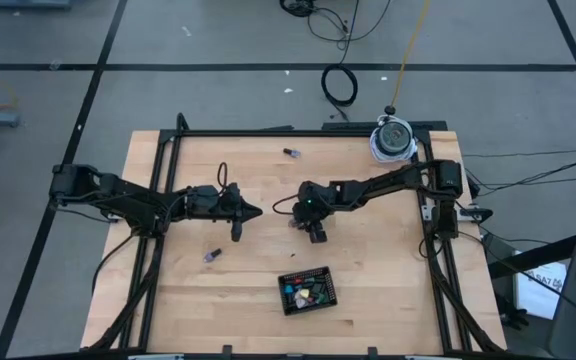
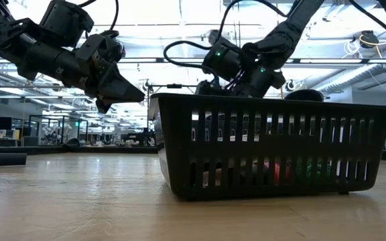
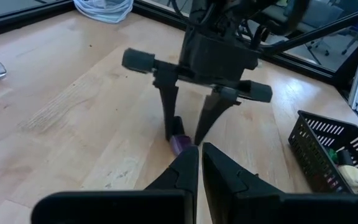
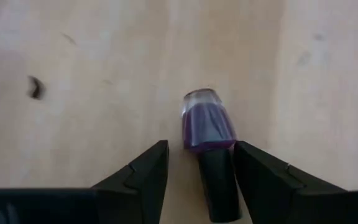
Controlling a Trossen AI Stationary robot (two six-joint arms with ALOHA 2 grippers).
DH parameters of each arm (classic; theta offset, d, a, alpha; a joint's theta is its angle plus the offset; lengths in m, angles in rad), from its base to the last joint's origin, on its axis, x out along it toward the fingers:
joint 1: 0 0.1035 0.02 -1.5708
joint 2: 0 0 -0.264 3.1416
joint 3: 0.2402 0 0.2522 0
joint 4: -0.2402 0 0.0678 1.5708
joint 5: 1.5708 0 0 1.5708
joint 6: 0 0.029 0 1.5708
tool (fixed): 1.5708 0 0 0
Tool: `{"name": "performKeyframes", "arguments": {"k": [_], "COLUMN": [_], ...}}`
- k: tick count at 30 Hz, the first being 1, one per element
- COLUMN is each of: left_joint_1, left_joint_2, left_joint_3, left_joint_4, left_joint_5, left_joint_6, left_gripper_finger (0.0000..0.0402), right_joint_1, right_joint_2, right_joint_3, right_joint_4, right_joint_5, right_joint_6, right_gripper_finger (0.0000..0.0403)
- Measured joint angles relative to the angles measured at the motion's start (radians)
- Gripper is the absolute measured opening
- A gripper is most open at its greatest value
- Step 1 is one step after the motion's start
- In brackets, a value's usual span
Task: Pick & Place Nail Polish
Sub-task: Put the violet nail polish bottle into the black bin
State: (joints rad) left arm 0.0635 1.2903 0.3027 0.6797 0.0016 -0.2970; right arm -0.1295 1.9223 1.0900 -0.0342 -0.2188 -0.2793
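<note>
— Bottle position first: where is the purple nail polish bottle [image 4: 207, 127] placed relative to the right jaws [image 4: 199, 177]?

— It is seen lying flat on the desk [image 1: 388, 270], directly between the two spread fingers [image 4: 143, 174]. Its dark cap is set deep in the gap, while the purple glass body sticks out just beyond the fingertips. The long axis is thus run along the fingers, not across them.

— Is it pinched yet?

— No contact can be made out in the right wrist view; a sliver of desk is visible on each side of the cap. A straight closing on the cap is judged to be all that is needed.

— And the left jaws [image 3: 199, 163]?

— They are pressed together, empty, and held near, pointed toward the same bottle from the opposite side. The right arm is clearly the nearer one.

— Containers?

— A black slotted basket [image 1: 311, 291] is set on the desk well apart from the right jaws. Several small bottles, red and green among them, are already held in it.

— Other strays?

— One small bottle [image 1: 212, 256] is left near the left jaws, another [image 1: 291, 153] well apart from both.
</note>
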Motion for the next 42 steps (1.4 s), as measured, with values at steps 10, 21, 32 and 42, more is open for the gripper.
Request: {"name": "performKeyframes", "arguments": {"k": [10, 21, 32, 42], "left_joint_1": [-0.002, -0.003, -0.003, -0.003], "left_joint_2": [0.0, 0.0, 0.0, 0.0], "left_joint_3": [0.0, 0.0, 0.0, 0.0], "left_joint_4": [-0.015, -0.034, -0.034, -0.034], "left_joint_5": [0.0, 0.0, -0.001, -0.001], "left_joint_6": [-0.02, -0.021, -0.027, -0.026], "left_gripper_finger": [0.0019, 0.0019, 0.0019, 0.0019], "right_joint_1": [-0.003, -0.014, -0.013, -0.013], "right_joint_2": [0.047, -0.036, -0.047, -0.066], "right_joint_3": [0.003, -0.003, -0.003, -0.001], "right_joint_4": [-0.009, -0.089, -0.12, -0.198], "right_joint_5": [0.008, 0.039, 0.041, 0.088], "right_joint_6": [0.005, 0.009, 0.031, 0.06], "right_gripper_finger": [0.0139, 0.0145, 0.0169, 0.0172]}}
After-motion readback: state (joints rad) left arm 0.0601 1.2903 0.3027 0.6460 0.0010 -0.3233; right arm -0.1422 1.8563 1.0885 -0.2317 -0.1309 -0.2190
